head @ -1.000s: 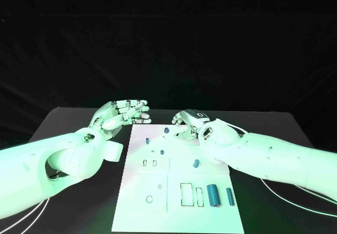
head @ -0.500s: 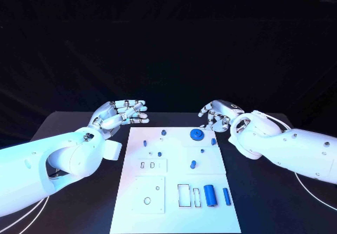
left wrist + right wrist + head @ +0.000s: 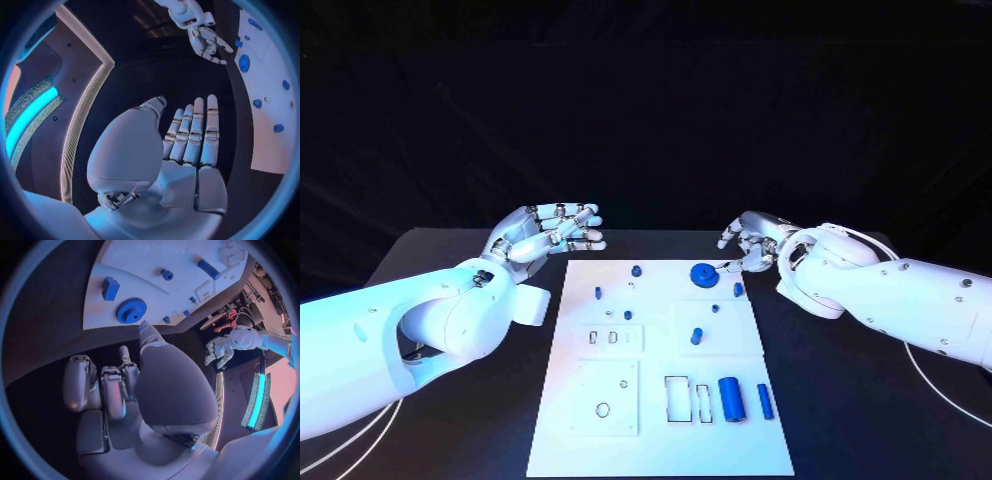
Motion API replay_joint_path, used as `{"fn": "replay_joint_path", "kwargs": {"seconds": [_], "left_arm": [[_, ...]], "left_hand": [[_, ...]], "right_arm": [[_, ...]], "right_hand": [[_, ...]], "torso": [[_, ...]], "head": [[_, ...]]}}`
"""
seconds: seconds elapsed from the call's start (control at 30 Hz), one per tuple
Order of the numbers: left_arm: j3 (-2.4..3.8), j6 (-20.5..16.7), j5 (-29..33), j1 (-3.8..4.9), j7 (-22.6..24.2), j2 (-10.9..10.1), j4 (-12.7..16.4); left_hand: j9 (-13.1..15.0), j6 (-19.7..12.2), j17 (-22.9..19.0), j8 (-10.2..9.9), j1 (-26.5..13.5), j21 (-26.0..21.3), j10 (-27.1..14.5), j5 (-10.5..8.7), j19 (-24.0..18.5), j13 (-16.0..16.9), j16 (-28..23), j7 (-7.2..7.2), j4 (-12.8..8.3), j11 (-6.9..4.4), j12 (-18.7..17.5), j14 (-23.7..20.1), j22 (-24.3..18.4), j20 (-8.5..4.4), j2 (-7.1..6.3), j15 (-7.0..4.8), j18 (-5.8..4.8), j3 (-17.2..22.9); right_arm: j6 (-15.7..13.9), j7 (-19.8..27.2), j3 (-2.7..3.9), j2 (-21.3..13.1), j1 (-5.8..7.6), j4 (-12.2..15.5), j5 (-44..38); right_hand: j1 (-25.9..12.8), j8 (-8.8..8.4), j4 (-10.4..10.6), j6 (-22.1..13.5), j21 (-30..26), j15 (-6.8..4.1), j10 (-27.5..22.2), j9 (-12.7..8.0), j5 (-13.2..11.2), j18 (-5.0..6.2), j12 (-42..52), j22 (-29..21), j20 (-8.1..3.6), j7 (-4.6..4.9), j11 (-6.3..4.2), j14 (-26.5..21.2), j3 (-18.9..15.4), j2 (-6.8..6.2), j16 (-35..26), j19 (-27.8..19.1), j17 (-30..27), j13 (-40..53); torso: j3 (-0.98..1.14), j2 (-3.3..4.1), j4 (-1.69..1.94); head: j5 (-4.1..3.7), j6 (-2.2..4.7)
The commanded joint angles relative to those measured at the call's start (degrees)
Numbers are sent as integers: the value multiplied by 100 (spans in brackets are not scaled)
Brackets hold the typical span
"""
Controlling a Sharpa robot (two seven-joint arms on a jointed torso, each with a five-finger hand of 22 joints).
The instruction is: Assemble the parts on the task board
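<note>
while both hands (image 3: 548,232) hover (empty), gear (image 3: 705,274) sits.

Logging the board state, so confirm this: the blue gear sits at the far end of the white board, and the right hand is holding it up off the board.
Not quite. The blue gear does sit at the far end of the white board, but the right hand holds nothing. The right wrist view shows the gear lying on the board, with the hand's fingers curled just beside it, off the board's edge.

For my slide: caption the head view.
Right hand nearly closed beside the blue gear on the task board; left hand open.
</note>
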Motion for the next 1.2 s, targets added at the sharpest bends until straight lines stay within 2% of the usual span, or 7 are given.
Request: {"fn": "replay_joint_path", "kwargs": {"seconds": [0.03, 0.33, 0.43, 0.57, 0.83, 1.2], "left_arm": [[4, 126, 19, 5, 57, 16, 12], [4, 131, 17, 5, 55, 29, 16], [4, 132, 16, 5, 55, 31, 17], [4, 133, 15, 5, 54, 32, 21], [4, 134, 10, 5, 50, 37, 20], [4, 138, 8, 6, 46, 34, 23]], "left_hand": [[11, 28, 14, -13, 49, 33, 8, -23, -55, -3, 34, 105, 3, 14, -27, -47, 7, 6, -26, -8, 61, 43], [11, 28, 14, -13, 49, 33, 8, -23, -55, -3, 34, 105, 3, 14, -27, -47, 7, 6, -26, -8, 61, 43], [11, 28, 14, -13, 49, 33, 8, -23, -55, -3, 34, 105, 3, 14, -27, -47, 7, 6, -26, -8, 61, 43], [11, 28, 14, -13, 49, 33, 8, -23, -55, -3, 34, 105, 3, 14, -27, -47, 7, 6, -26, -8, 61, 43], [12, 30, 21, -13, 51, 34, 11, -22, -63, -3, 36, 103, 3, 13, -26, -60, 7, 8, -28, -7, 61, 50], [12, 30, 21, -13, 51, 34, 11, -22, -63, -3, 36, 103, 3, 13, -26, -60, 7, 8, -28, -7, 61, 50]], "right_arm": [[186, -36, -8, 96, -38, -115, 192], [124, -34, -21, 331, -116, -357, 181], [132, -26, -31, 388, -149, -408, 169], [136, -13, -42, 460, -198, -459, 147], [166, -5, -51, 532, -228, -506, 132], [201, -27, -70, 586, -255, -594, 70]], "right_hand": [[-30, 25, 6, -29, 48, 59, 53, 5, -15, -74, 55, 32, 5, 16, 17, 588, -36, 17, 36, 45, 1450, 453], [10, 41, -2, -24, 114, 69, 96, 12, -12, -90, 109, 114, 18, 21, 24, 597, -23, 71, 52, 90, 1492, 530], [17, 46, -2, -19, 120, 70, 106, 14, -13, -92, 120, 122, 20, 21, 24, 598, -19, 79, 53, 94, 1495, 547], [27, 52, -4, -13, 127, 71, 109, 17, -13, -93, 125, 131, 21, 20, 24, 600, -13, 88, 55, 98, 1502, 554], [62, 85, -9, 28, 163, 70, 141, 30, -15, -101, 163, 178, 25, 13, 20, 600, 22, 139, 56, 121, 1505, 610], [198, 143, -22, 120, 236, 58, 145, 46, -11, -119, 174, 278, 18, -5, 2, 600, 194, 258, 56, 165, 1505, 639]], "torso": [[-1, 14, -1], [-6, 13, 13], [-3, 25, 31], [2, 22, 14], [-2, 16, 24], [4, 18, 15]], "head": [[12, -10], [8, -46], [2, -50], [20, -76], [12, -94], [22, -106]]}}
